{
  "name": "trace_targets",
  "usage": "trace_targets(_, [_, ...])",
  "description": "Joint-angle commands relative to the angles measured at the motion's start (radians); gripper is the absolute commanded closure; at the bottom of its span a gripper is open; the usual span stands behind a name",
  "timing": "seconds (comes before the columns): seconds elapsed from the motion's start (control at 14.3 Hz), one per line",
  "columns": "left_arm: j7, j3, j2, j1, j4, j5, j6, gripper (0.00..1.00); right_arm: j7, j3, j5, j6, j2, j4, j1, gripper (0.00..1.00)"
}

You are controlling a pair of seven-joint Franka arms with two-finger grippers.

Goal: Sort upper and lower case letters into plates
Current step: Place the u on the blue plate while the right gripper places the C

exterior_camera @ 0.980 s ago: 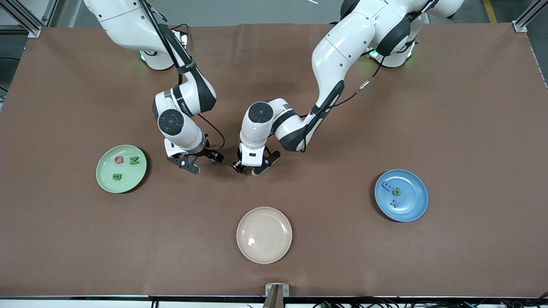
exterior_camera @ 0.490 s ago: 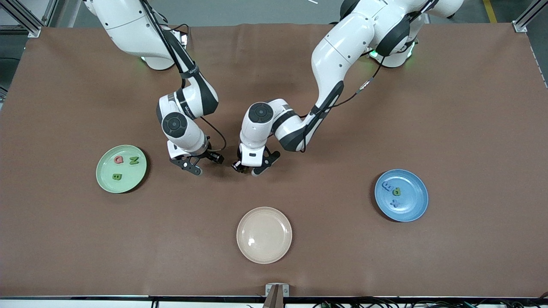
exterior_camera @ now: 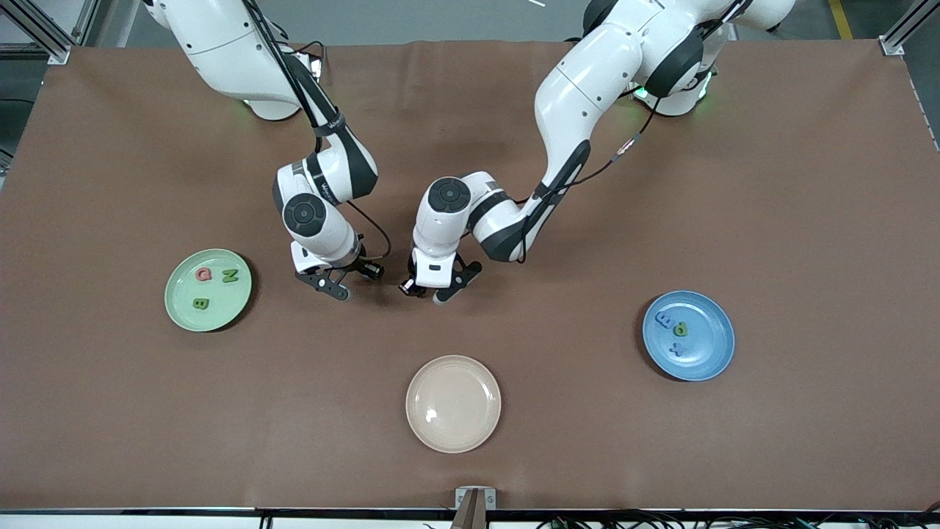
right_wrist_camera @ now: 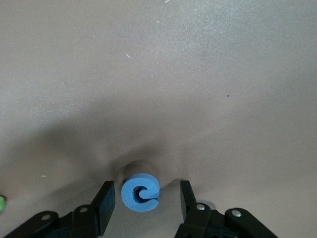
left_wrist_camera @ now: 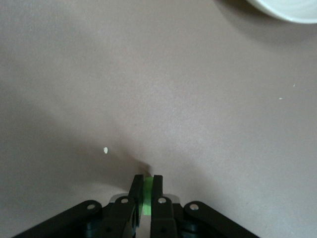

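Fingers point(left_wrist_camera: 134, 191) of the left gripper point(left_wrist_camera: 147, 196) are pinching a thin green letter point(left_wrist_camera: 147, 197) at mid-table w/ tips at the brown mat point(exterior_camera: 771, 184), while the right gripper point(right_wrist_camera: 143, 201) sits just beside it w/ fingers spread either side of a blue letter point(right_wrist_camera: 140, 192) lying flat on the mat, not yet touching it. Mint green plate point(exterior_camera: 180, 308) toward the right arm's end holds 3 letters, a pink one point(exterior_camera: 204, 275) & 2 green; blue plate point(exterior_camera: 705, 356) toward the left arm's end holds 3 more. Cream plate point(exterior_camera: 453, 403) sits nearest the front cam btw them.
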Motion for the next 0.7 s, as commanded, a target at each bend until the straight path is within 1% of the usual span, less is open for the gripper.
trace_targets(0.0, [-0.014,0.013,-0.055,0.035,-0.003,-0.011,-0.027,1.00,0.013,-0.009,0.009,0.022,0.004,-0.004,0.016,0.46])
trace_targets(0.14, [-0.012,0.015,-0.104,0.084,-0.011,-0.004,-0.084,1.00,0.013,-0.009,0.009,0.022,0.005,-0.004,0.019,0.51])
trace_targets(0.28, [0.001,0.016,-0.150,0.137,-0.017,0.004,-0.180,1.00,0.013,-0.009,0.010,0.022,0.006,-0.004,0.019,0.57])
trace_targets(0.42, [0.053,0.015,-0.182,0.193,-0.025,0.053,-0.289,1.00,0.013,-0.009,0.010,0.022,0.004,-0.004,0.019,0.69])
trace_targets(0.56, [0.124,0.015,-0.207,0.242,-0.031,0.058,-0.383,1.00,0.013,-0.009,0.010,0.022,0.004,-0.001,0.019,0.80])
trace_targets(0.63, [0.167,0.015,-0.228,0.271,-0.049,0.058,-0.420,1.00,0.013,-0.009,0.010,0.022,0.004,-0.001,0.019,0.84])
